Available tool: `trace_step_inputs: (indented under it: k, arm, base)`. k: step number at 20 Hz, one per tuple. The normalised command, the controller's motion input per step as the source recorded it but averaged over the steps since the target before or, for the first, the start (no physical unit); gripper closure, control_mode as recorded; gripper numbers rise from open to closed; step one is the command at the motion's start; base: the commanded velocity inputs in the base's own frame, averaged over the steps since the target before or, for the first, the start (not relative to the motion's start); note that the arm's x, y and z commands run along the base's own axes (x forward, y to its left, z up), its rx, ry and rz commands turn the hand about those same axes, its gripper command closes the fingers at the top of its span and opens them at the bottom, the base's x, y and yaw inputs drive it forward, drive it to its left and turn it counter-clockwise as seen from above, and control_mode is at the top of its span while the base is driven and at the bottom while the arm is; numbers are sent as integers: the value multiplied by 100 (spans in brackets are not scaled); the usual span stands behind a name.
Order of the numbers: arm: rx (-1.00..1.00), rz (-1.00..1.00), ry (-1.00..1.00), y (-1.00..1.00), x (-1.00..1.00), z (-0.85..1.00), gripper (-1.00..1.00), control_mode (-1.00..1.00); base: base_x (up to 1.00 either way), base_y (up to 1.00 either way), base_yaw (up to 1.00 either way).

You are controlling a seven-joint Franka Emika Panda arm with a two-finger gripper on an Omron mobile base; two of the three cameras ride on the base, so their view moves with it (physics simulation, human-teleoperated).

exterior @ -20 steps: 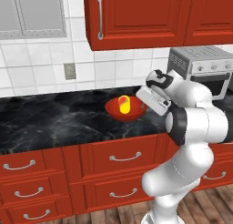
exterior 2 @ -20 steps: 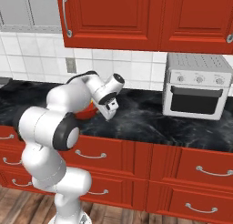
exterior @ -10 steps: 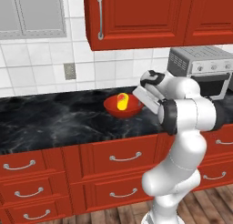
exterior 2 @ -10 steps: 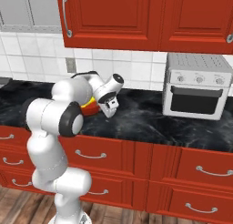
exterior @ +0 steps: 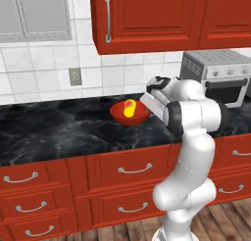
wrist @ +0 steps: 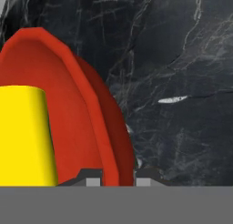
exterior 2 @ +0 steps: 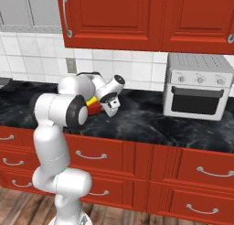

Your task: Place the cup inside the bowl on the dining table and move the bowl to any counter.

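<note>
A white robot arm reaches over a black marble bench [exterior: 59,130] in a red-fronted kitchen, its tool [wrist: 118,175] clamped on the rim of a glossy red-orange bowl [exterior: 130,112]. In the hand view the two dark finger tips [wrist: 90,177] stand either side of the bowl's wall, one inside and one outside. A small yellow cup [exterior: 129,108] with a red patch sits inside the bowl, near its middle. From the left base view the bowl appears over the bench top, toward its back half, below a red wall cabinet [exterior: 147,19]; whether it rests on the marble or hangs just above cannot be told. A silver toaster oven [exterior 2: 196,84] stands on the same bench, well apart from the bowl, on the arm's right. Red drawers [exterior: 130,169] with curved silver handles run beneath the bench.
</note>
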Motion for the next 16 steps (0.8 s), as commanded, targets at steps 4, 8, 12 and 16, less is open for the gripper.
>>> trace_step_inputs:
  k: [4,8,12,16]
  arm:
    - [0,2,-3,1,9,-13,100,-100]
    - [0,6,0,0,0,-3,100,-100]
    - [0,6,0,0,0,0,100,-100]
    - [0,4,0,0,2,-8,100,-100]
  base:
    - [0,0,0]
    - [0,0,0]
    - [0,0,0]
    - [0,0,0]
